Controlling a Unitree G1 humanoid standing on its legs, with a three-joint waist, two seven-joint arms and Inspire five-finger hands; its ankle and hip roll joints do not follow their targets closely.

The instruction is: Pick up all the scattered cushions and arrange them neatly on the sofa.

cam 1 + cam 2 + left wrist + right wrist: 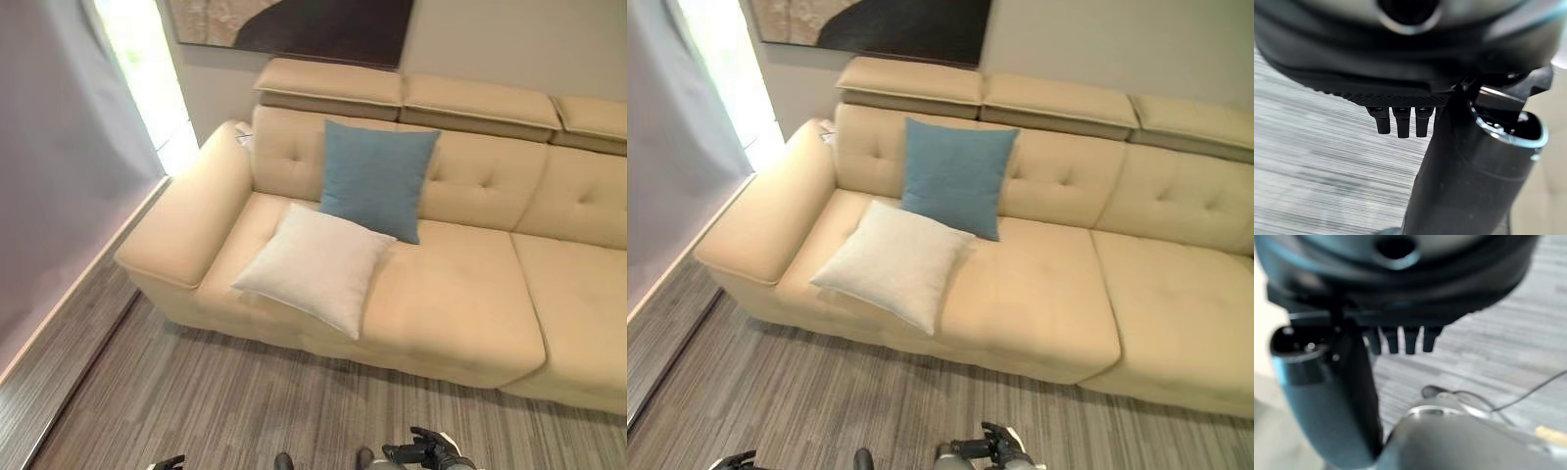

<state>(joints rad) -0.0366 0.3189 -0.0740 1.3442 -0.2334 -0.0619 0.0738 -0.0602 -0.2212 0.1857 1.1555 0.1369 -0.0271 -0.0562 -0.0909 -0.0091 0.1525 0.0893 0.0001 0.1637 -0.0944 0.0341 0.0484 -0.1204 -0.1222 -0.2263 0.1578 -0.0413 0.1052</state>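
Note:
A teal cushion (375,179) leans upright against the backrest of the beige sofa (460,294). In front of it a white cushion (315,265) lies flat on the left seat, one corner hanging over the front edge. Both hands are low over the floor, well short of the sofa. My left hand (168,462) peeks in at the bottom edge, and its wrist view shows it (1400,73) with straight fingers (1398,122) holding nothing. My right hand (426,450) is at the bottom right of centre, also open and empty in its wrist view (1400,303).
Grey striped carpet (245,401) spreads between me and the sofa. A grey curtain (59,147) and a bright window (147,69) stand at the left beside the sofa's armrest (191,211). A dark picture (313,24) hangs on the wall behind.

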